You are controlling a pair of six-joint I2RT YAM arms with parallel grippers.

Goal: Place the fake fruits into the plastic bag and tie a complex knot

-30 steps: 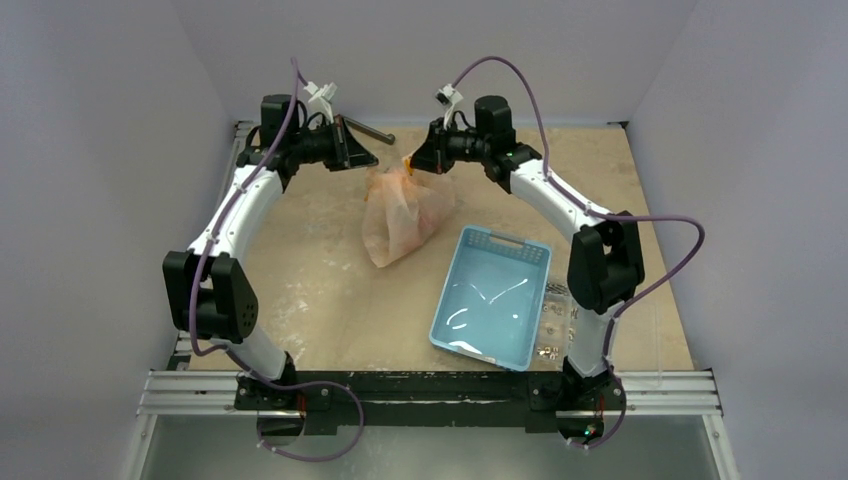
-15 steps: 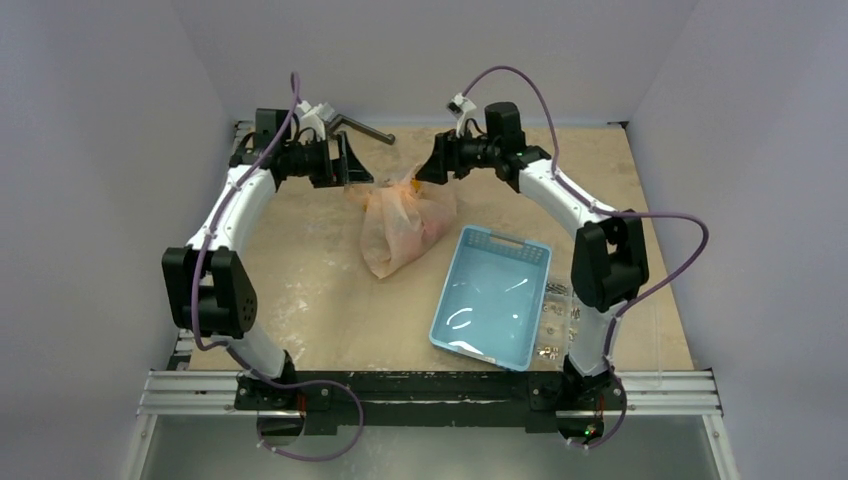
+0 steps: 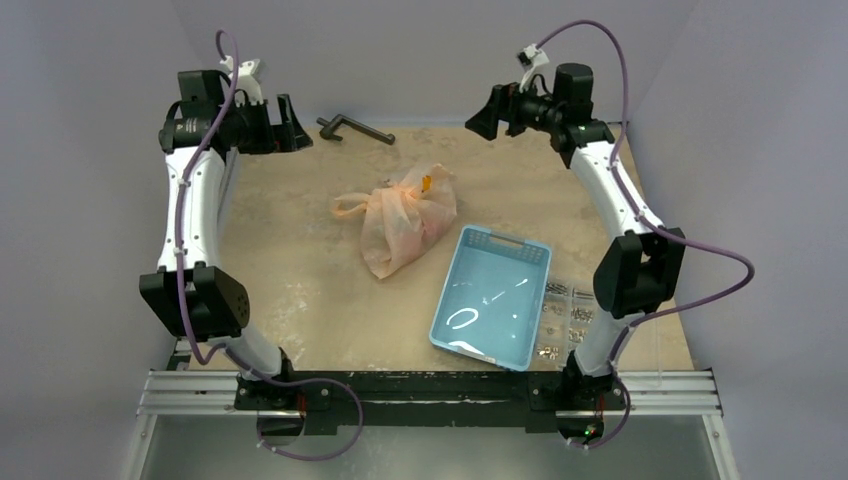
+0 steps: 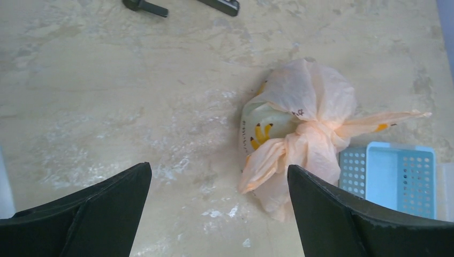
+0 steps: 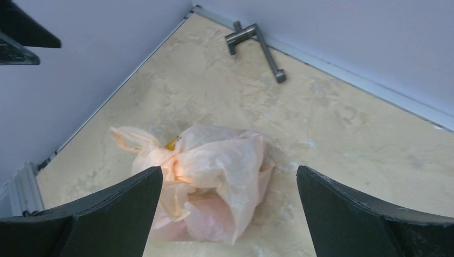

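The plastic bag point(image 3: 405, 218) lies on the table's middle, pale orange and crinkly, bulging, with its handles twisted into a knot point(image 4: 300, 143) and loose ends sticking out to both sides. The fake fruits are inside it; a faint pink tint and yellow banana shapes show on the bag. My left gripper point(image 3: 290, 122) hangs high at the back left, open, with nothing between its fingers. My right gripper point(image 3: 490, 110) is raised at the back right, open and empty too. The bag point(image 4: 300, 123) lies below the left gripper point(image 4: 218, 168), and the right gripper point(image 5: 229, 169) looks down on the bag point(image 5: 214, 166).
A light-blue perforated basket point(image 3: 492, 298) stands right of the bag, nearly touching it. A grey metal handle point(image 3: 355, 128) lies at the back edge. Several small metal parts point(image 3: 560, 320) lie beside the basket at the right. Walls enclose the table on three sides.
Both grippers opened and let go of the bag's handles, then rose and drew apart toward the back corners. The knotted bag has settled on the table.
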